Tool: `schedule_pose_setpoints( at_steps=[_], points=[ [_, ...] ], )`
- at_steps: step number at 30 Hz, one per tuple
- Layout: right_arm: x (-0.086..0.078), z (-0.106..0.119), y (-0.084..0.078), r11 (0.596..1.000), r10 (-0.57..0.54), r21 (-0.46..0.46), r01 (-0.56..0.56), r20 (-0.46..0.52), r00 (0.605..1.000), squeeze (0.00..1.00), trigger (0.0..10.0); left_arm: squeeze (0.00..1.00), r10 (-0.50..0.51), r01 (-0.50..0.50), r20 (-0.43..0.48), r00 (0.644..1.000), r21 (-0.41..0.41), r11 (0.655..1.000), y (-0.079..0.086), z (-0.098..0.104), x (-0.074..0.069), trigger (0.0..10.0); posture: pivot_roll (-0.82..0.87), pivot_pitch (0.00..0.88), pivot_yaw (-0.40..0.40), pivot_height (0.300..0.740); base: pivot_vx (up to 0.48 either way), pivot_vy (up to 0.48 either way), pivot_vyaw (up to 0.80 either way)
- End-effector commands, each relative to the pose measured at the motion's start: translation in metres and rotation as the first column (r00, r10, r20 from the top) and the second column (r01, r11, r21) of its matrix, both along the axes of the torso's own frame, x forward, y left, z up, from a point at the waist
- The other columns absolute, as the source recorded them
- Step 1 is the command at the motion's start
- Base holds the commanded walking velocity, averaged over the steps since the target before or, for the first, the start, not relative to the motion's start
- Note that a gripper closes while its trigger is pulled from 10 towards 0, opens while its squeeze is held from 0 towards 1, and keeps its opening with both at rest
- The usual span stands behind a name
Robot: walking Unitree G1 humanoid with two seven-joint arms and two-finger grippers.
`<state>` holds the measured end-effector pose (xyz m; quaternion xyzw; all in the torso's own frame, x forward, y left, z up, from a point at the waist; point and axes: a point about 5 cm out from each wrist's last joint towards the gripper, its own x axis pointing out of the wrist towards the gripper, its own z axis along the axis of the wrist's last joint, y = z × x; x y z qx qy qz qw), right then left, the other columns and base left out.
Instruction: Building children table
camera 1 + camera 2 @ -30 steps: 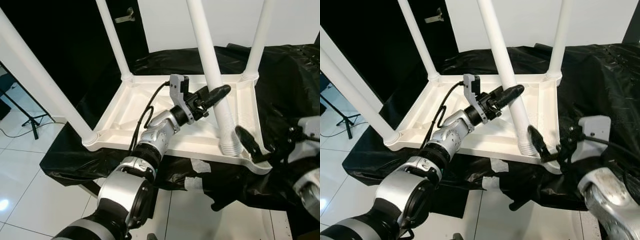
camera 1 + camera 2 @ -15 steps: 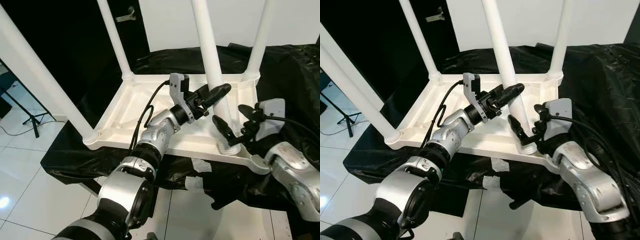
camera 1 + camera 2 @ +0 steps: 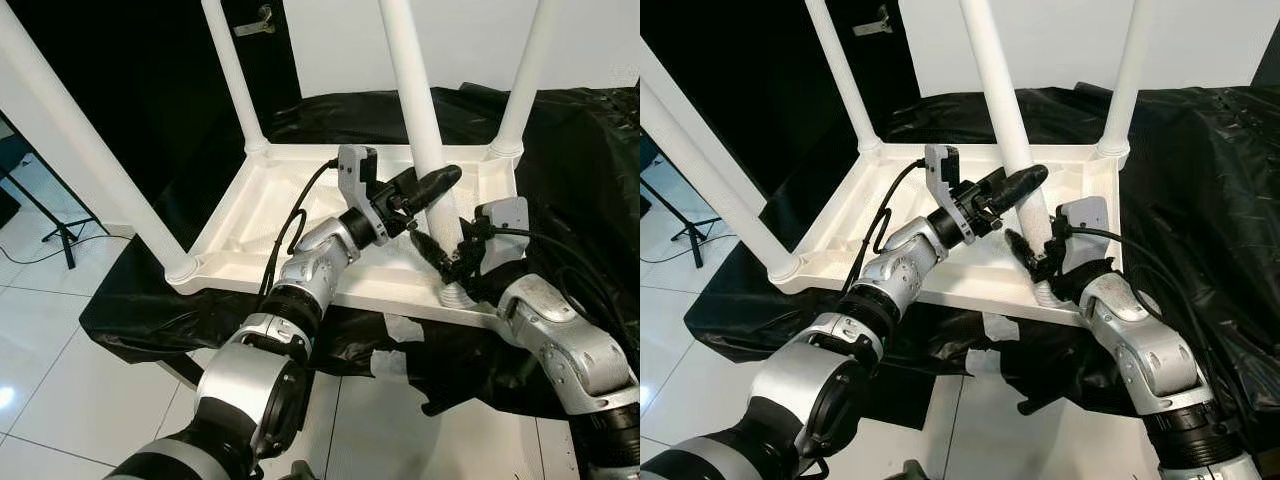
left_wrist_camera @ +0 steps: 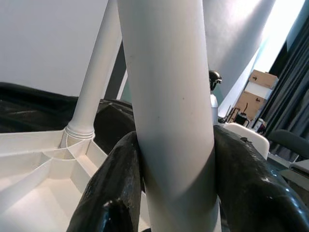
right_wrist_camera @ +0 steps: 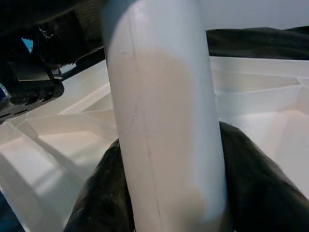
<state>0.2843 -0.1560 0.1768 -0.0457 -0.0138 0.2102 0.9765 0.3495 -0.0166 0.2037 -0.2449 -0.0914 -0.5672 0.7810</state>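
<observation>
Upturned white children's table on black-draped desk, white tiled floor, left hand and right hand pinching one leg

One upturned white tabletop, four white legs, three standing in its corners, two grippers, left gripper and right gripper, and one black sheet.

White plastic table and legs, black cloth, black claw fingers, silver arms.
</observation>
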Motion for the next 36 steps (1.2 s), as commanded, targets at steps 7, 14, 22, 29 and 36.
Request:
schedule_pose_setpoints(
  at_steps=[7,14,22,29,36],
  points=[
    [-0.001,0.003,0.009,0.999,-0.028,-0.016,0.028,0.050,0.998,0.00,0.0,0.00,-0.117,0.115,-0.040,0.992,-0.051,0.992,-0.025,-0.007,-0.016,7.2,-0.05,0.000,0.107,0.740,0.000,0.000,0.00],
    [0.002,0.004,0.015,0.988,-0.063,-0.130,0.078,0.117,0.991,0.00,0.0,1.00,-0.029,0.026,-0.041,0.999,-0.076,0.997,-0.021,0.002,-0.009,10.0,-0.06,0.000,0.114,0.740,0.000,0.000,0.00],
    [0.006,0.002,0.015,0.855,-0.214,-0.411,0.316,0.276,0.937,0.00,0.0,0.00,0.108,-0.122,-0.072,0.992,-0.225,0.967,-0.011,0.047,0.007,10.0,-0.05,0.000,0.112,0.740,0.000,0.000,0.00],
    [0.005,0.003,0.000,0.761,-0.334,-0.438,0.479,0.369,0.868,0.00,0.0,0.00,0.131,-0.149,-0.090,0.987,-0.236,0.960,-0.010,0.051,0.009,10.0,-0.05,0.000,0.117,0.740,0.000,0.000,0.00],
    [-0.001,-0.002,0.005,0.672,-0.302,-0.516,0.532,0.465,0.832,0.00,0.0,0.00,0.150,-0.175,-0.117,0.982,-0.236,0.956,-0.011,0.051,0.011,10.0,-0.06,0.000,0.122,0.740,0.000,0.000,0.00]
  ],
)
